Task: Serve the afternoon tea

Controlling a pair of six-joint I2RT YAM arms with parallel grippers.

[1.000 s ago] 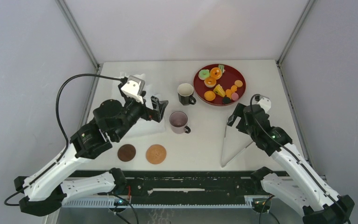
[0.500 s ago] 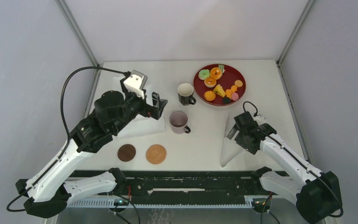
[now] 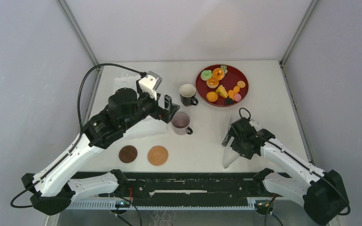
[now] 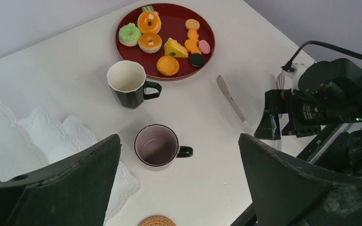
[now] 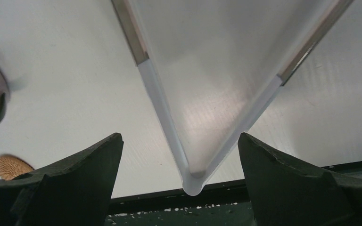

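The mauve mug [image 3: 181, 122] and the black mug [image 3: 187, 94] stand at mid-table. The orange, green and yellow pastries [image 3: 212, 83] lie on the dark red tray [image 3: 243, 77]. Two brown coasters, one dark [image 3: 127, 154] and one light [image 3: 158, 155], lie near the front edge. The white tiered stand [image 3: 143, 129] is mostly hidden under my left arm; its scalloped plates [image 4: 42, 136] show in the left wrist view. My left gripper [image 3: 169, 109] is open and empty, above and just left of the mauve mug [image 4: 156, 145]. My right gripper [image 3: 232, 140] is open, low over the metal tongs [image 3: 227, 151].
In the right wrist view the tongs [image 5: 158, 89] lie between my open fingers, hinge end towards the front edge. The table's front edge and the black rail lie just in front of them. Grey walls close in the table on three sides.
My left arm has moved slightly right, towards the mugs. My right gripper has moved nearer and lower, down over the tongs.
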